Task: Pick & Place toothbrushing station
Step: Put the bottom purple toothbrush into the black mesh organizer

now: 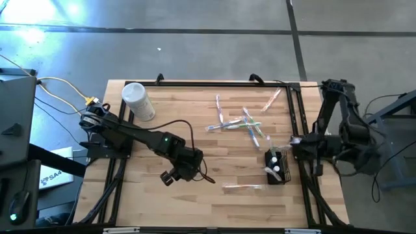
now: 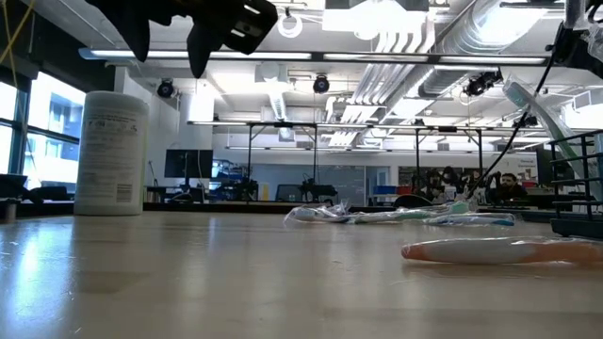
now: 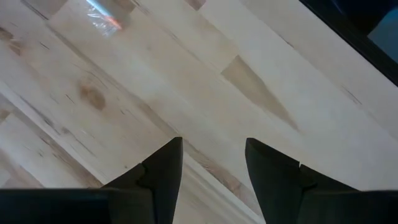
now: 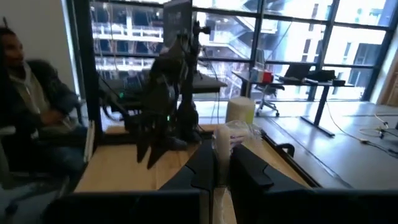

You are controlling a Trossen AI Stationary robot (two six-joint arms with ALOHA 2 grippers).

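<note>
Above the bare table's front, the left hand [image 1: 170,176] hovers fingers apart; right hand [image 1: 294,141] clamps a wrapped toothbrush [image 4: 222,140].

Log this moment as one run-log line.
left gripper: open, empty, above bare table | right gripper: shut on wrapped toothbrush, near mesh holder | more toothbrushes loose

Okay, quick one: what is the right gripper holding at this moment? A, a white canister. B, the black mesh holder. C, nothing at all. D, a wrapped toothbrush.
D: the right gripper is shut on a clear-wrapped toothbrush sticking up between its fingers, beside the black mesh holder; the white canister stands far off.
</note>
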